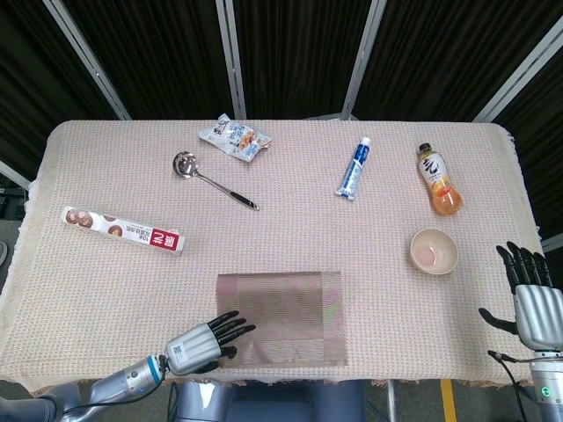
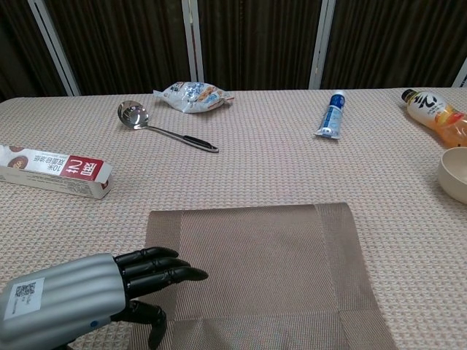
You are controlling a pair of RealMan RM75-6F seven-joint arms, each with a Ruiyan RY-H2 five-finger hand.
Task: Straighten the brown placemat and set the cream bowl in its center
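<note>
1. Left robot hand (image 1: pixel 204 341) (image 2: pixel 109 292) – low at the near-left corner of the brown placemat (image 1: pixel 281 317) (image 2: pixel 255 273), fingers stretched out flat and slightly spread, fingertips (image 2: pixel 191 274) over the mat's left border strip. Holds nothing. Cannot tell whether the fingertips press the mat or hover just above it.
2. Right robot hand (image 1: pixel 531 297) – off the bench's near-right edge, seen in the head view only, level with fingers pointing forward and apart, thumb out to the side. Empty.
3. Brown placemat lies flat near the front edge of the bench (image 1: pixel 290 229) (image 2: pixel 277 175), roughly centred left to right, long sides about parallel to the front edge in the head view.
4. Cream bowl (image 1: pixel 433 251) (image 2: pixel 454 173) – upright on the cloth, to the right of the mat and apart from it, near the right robot hand. Partly cut off by the frame edge in the chest view.
5. Orange drink bottle (image 1: pixel 439 179) (image 2: pixel 433 106) lies on its side behind the bowl, cap pointing away.
6. Blue-and-white tube (image 1: pixel 353 168) (image 2: pixel 332 114) lies behind the mat, right of centre.
7. Snack packet (image 1: pixel 234 138) (image 2: pixel 193 95) at the far side, left of centre.
8. Metal ladle (image 1: pixel 209 178) (image 2: pixel 162 125) just in front of the packet, bowl end to the left, dark handle toward the right.
9. Long red-and-white box (image 1: pixel 123 229) (image 2: pixel 52 170) lies on the left side, well apart from the mat.
</note>
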